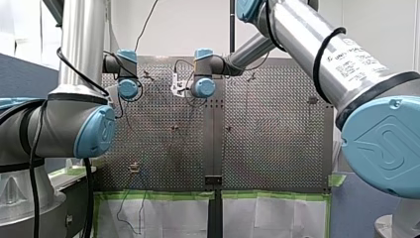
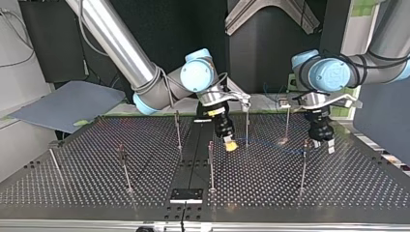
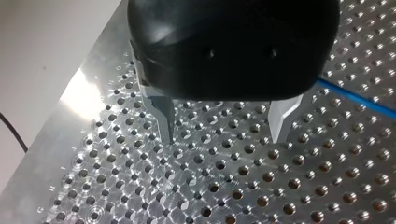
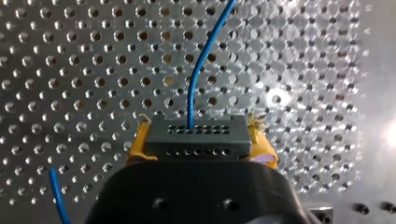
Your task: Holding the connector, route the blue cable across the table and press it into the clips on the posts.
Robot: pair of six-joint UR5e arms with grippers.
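My right pincer [image 2: 231, 143], yellow pads clamped on the connector [image 4: 196, 138] near the counter's [image 2: 87, 169] middle, should draw the blue cable [image 4: 198, 65] taut toward the nearest post [image 2: 246, 126] while my left pincer [image 3: 224, 135], fingers apart and empty, waits to press.

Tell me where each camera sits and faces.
Front view: behind the arms, looking over the perforated table; my left arm and my right arm show.
Top view: across the table, facing the arms; my right gripper left, my left gripper right.
Left wrist view: looks past its open fingers at the table.
Right wrist view: looks over the connector held in yellow pads.
Shared: both wrist views show the blue cable.
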